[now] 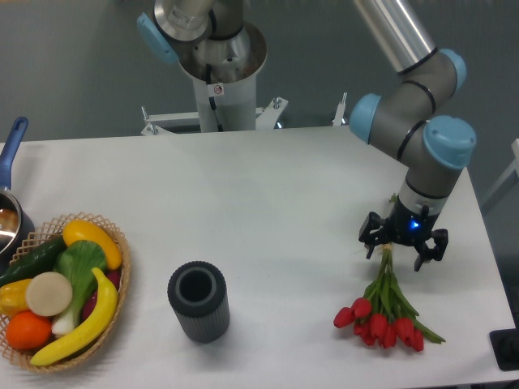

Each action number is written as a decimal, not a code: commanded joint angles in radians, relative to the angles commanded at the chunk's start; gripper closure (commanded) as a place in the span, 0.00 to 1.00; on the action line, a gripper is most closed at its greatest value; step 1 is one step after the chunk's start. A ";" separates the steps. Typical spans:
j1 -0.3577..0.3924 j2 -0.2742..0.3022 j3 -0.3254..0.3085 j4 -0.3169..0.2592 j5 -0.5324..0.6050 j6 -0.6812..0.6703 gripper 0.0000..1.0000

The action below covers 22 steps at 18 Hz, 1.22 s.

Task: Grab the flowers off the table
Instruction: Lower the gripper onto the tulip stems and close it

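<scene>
The flowers (384, 312), a bunch of red tulips with green stems, lie on the white table (268, 211) near its right front corner, heads toward the front edge. My gripper (396, 253) is down over the far end of the stems, its dark fingers (373, 242) spread to either side of them. The jaws stand open above the stems and the bunch still rests on the table. The gripper body hides part of the stems, but not their tips or the string tie.
A dark grey ribbed cylinder cup (199, 301) stands upright at the front centre. A wicker basket (119, 279) of fruit and vegetables sits at the front left, with a blue-handled pot (10, 194) behind it. The arm's base (219, 73) stands behind the table.
</scene>
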 joint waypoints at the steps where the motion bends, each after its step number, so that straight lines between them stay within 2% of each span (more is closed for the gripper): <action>1: -0.002 -0.006 0.006 0.000 0.000 0.000 0.00; 22: -0.008 -0.046 0.014 0.002 0.003 0.011 0.00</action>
